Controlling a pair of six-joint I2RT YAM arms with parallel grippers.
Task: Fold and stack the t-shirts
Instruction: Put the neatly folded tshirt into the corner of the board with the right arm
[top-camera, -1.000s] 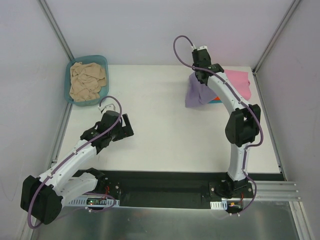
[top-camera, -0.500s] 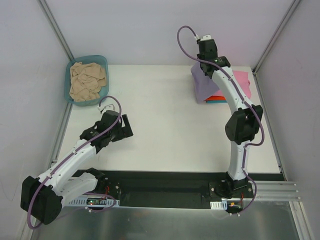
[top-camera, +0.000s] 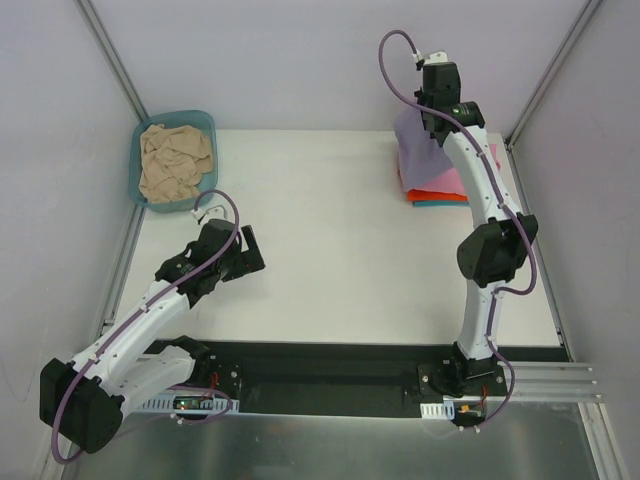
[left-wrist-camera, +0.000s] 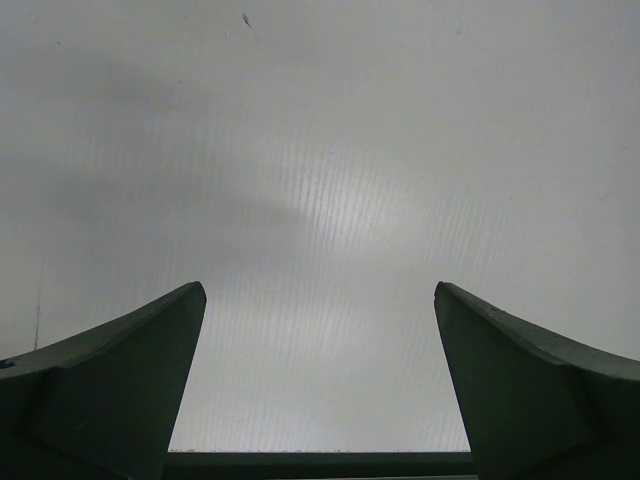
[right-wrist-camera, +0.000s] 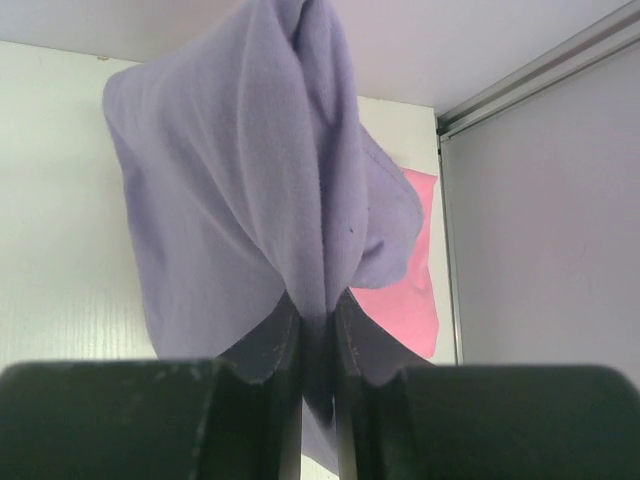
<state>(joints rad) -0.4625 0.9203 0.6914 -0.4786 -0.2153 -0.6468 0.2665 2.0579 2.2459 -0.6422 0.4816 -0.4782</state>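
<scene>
My right gripper (right-wrist-camera: 320, 305) is shut on the lavender-purple t-shirt (right-wrist-camera: 240, 190), which hangs bunched from its jaws. In the top view the right gripper (top-camera: 432, 112) holds that purple shirt (top-camera: 416, 143) above the stack at the back right of the table. The stack shows a pink t-shirt (top-camera: 455, 180), an orange-red one (top-camera: 432, 195) and a teal one (top-camera: 440, 203). A beige t-shirt (top-camera: 175, 163) lies crumpled in the basin. My left gripper (top-camera: 252, 250) stands open low over bare table, nothing between its fingers (left-wrist-camera: 120, 350).
A teal plastic basin (top-camera: 204, 122) stands at the back left corner. Metal frame posts (top-camera: 545, 75) and grey walls close in the table at the back and sides. The white table (top-camera: 330, 240) spreads between the two arms.
The right arm has carried the purple shirt rightward and toward the back, from beside the stack to over it. The left arm has barely moved.
</scene>
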